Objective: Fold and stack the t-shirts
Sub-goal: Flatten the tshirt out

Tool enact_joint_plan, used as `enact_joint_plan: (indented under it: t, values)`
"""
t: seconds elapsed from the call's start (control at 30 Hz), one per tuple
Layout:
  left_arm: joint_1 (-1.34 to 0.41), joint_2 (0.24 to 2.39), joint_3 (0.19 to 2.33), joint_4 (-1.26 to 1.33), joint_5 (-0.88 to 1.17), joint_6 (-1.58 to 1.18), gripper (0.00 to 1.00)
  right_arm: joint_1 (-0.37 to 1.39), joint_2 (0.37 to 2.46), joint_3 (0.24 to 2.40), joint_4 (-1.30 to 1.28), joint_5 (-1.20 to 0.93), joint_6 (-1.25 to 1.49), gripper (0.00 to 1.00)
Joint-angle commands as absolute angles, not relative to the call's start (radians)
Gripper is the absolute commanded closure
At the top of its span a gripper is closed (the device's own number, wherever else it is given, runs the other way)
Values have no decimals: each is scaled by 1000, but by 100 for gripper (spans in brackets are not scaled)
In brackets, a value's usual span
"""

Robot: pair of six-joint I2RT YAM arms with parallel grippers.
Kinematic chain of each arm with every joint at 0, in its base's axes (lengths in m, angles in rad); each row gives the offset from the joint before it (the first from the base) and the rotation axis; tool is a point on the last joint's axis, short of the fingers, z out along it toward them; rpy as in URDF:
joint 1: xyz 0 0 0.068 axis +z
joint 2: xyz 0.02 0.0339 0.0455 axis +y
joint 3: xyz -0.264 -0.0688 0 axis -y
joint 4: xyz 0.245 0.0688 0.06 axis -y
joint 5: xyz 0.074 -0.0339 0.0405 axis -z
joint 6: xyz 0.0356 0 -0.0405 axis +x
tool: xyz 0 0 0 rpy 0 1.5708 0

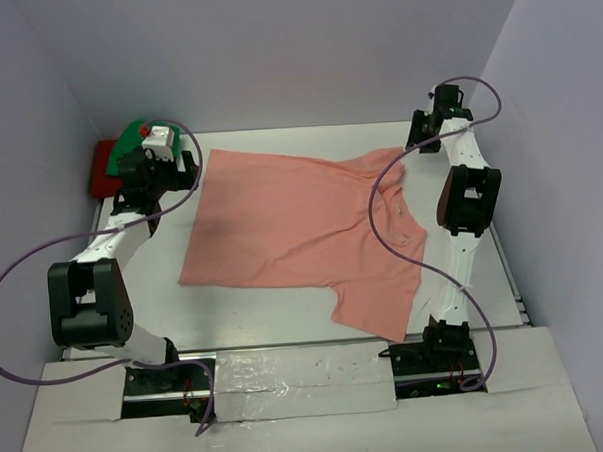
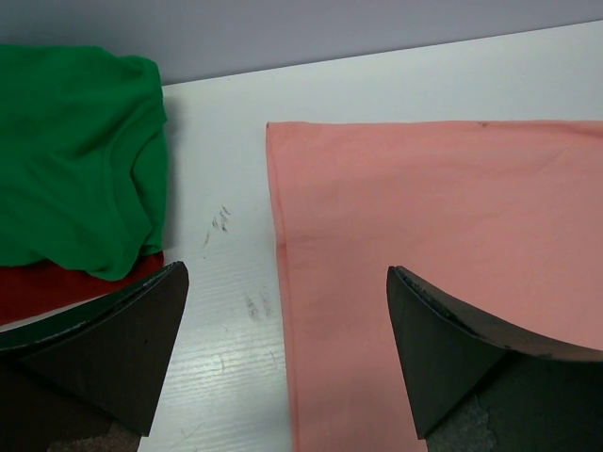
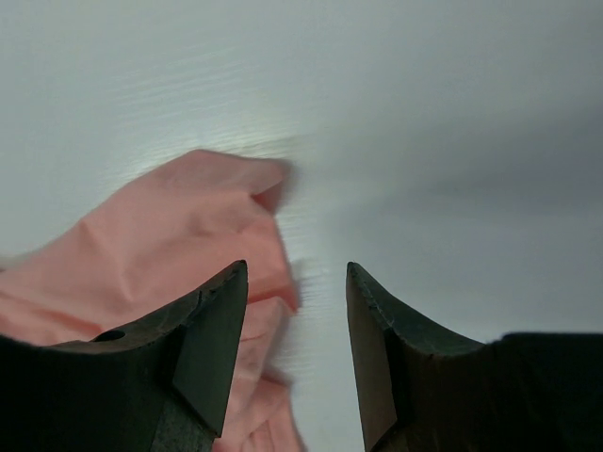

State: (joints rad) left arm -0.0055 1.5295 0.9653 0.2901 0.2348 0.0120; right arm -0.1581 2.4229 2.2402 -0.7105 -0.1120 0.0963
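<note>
Salmon-pink t-shirt (image 1: 282, 227) lies spread out on the desk (image 1: 275, 312).
Green t-shirt (image 1: 128, 140) sits on red t-shirt (image 1: 103, 167) at ten o'clock; left jaws and right jaws are both spread.

Salmon-pink t-shirt (image 1: 282, 227): soft matt cloth, lightly creased. Table (image 2: 217, 141): smooth white surface, faint scuffs.

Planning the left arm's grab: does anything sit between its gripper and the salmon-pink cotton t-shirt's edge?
Nothing visible. The open left gripper frames the edge of the salmon-pink cotton t-shirt; the green cotton t-shirt lies well aside.
</note>
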Motion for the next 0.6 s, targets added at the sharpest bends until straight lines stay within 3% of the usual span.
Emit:
enact_joint_plan:
  t: [0.0, 0.57]
  values:
    - [-2, 1493, 971, 310, 250, 9, 5, -189, 2422, 2252, -707, -381, 173, 46]
    - [-2, 1428, 922, 310, 190, 15, 5, -232, 2350, 1998, -293, -669, 350, 46]
